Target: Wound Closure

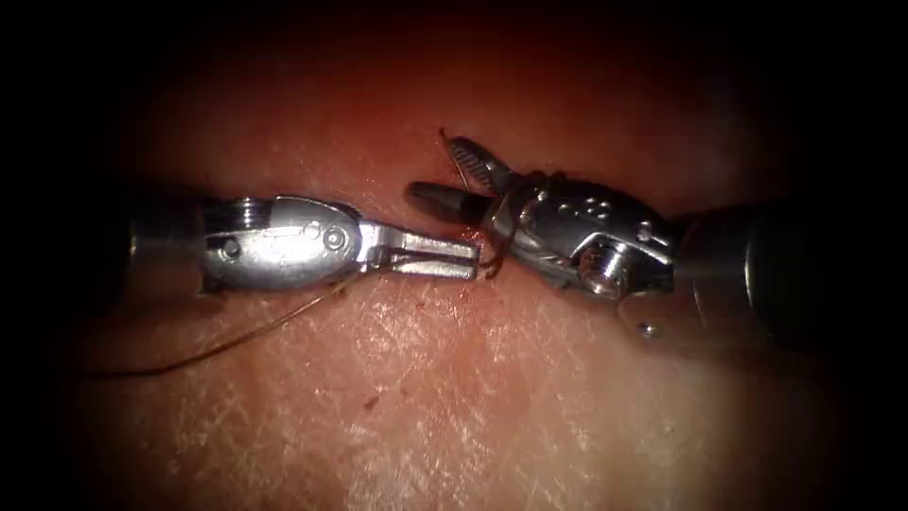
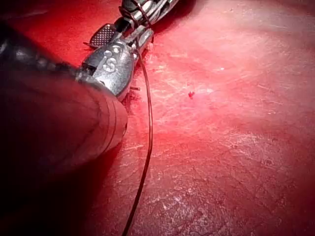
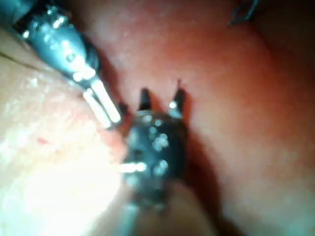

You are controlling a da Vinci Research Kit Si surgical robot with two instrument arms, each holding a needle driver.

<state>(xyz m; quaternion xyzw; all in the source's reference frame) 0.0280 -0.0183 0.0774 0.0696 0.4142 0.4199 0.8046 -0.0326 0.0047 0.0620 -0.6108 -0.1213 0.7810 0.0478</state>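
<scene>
Right gripper (image 1: 452, 177) gapes empty; left gripper (image 1: 473, 262) pinches thread (image 2: 149, 132).

The endoscope looks down from above and in front at the tissue (image 1: 454, 397), where the left pincer (image 1: 470, 258) and right pincer (image 1: 452, 175) meet. Each wrist camera peers along its own shaft from very close; all three views share that meeting point

needle: not discernible | thread (image 1: 236, 343): left end lost in dark | left claw (image 1: 478, 260): tip contents unclear
</scene>
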